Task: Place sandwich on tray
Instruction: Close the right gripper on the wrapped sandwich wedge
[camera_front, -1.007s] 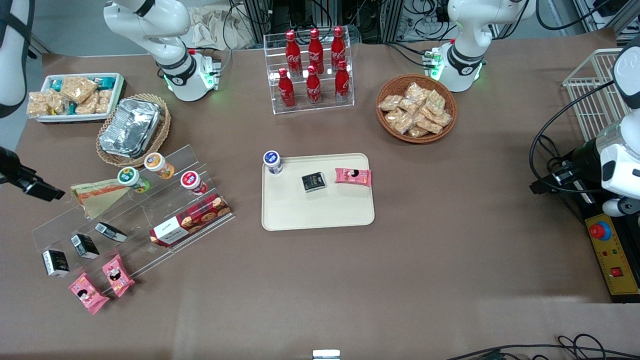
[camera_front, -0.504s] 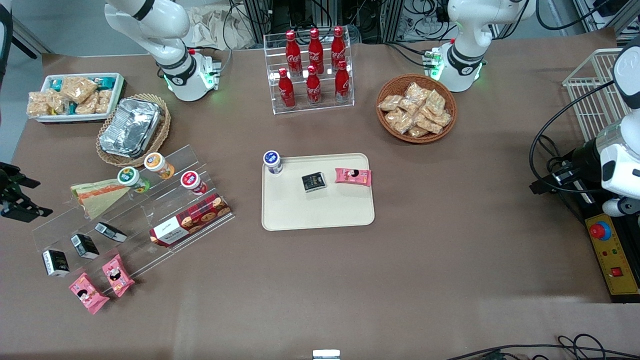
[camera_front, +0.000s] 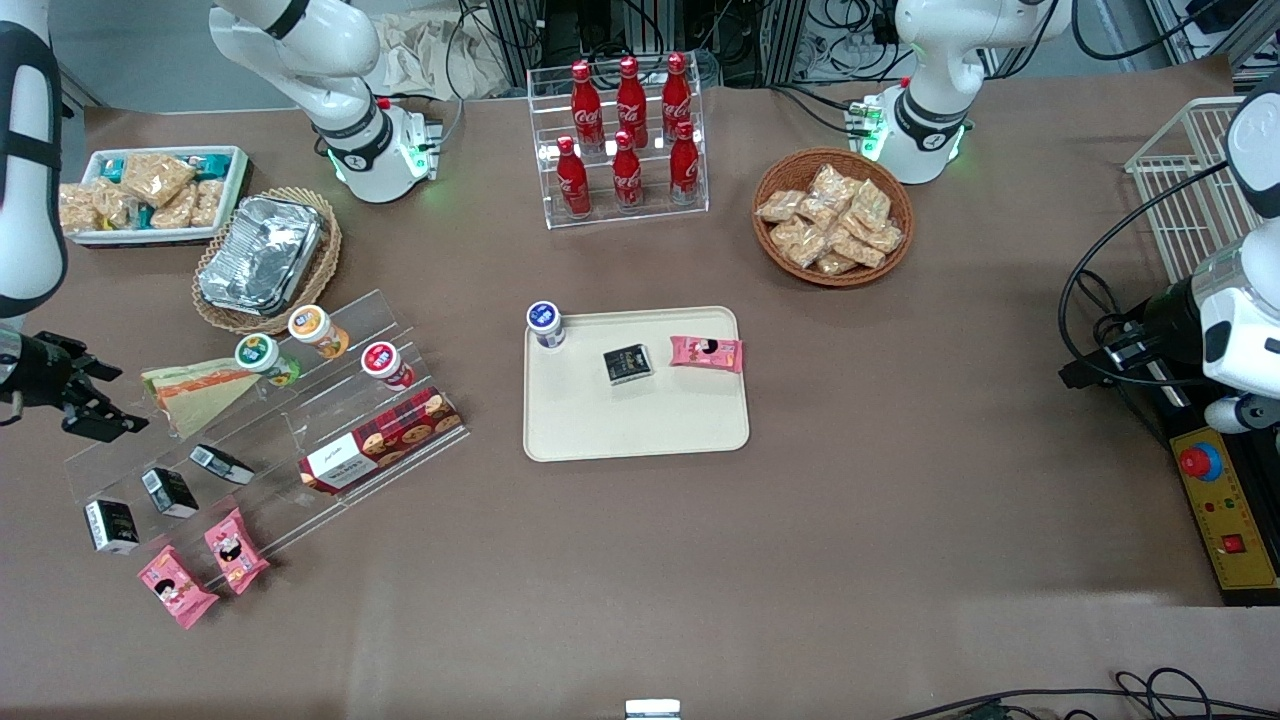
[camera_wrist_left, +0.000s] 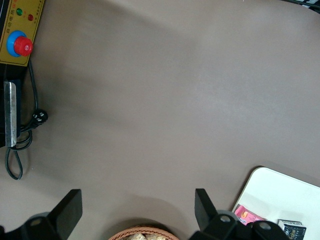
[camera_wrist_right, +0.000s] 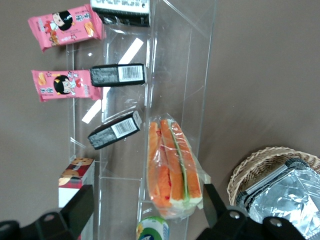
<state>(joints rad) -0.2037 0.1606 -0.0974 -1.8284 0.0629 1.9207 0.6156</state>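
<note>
A big brown tabletop (camera_wrist_left: 165, 100). A corner of the tray (camera_wrist_left: 280, 192) holds a pink packet (camera_wrist_left: 248, 216) beside what may be a dark box (camera_wrist_left: 292, 230). A red button (camera_wrist_left: 23, 46) sits well apart from the tray.

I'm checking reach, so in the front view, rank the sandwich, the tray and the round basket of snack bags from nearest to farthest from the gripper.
From the gripper, beside the acrylic stand:
1. sandwich, on the stand close by.
2. tray, mid-table.
3. round basket, toward the parked arm's end.

The working arm is showing glossy white rounded links (camera_front: 30, 160) banded in black, a green light glowing at its base (camera_front: 385, 160), and ending in a black gripper (camera_front: 95, 405) with angular matte-black fingers (camera_wrist_right: 77, 210).
</note>
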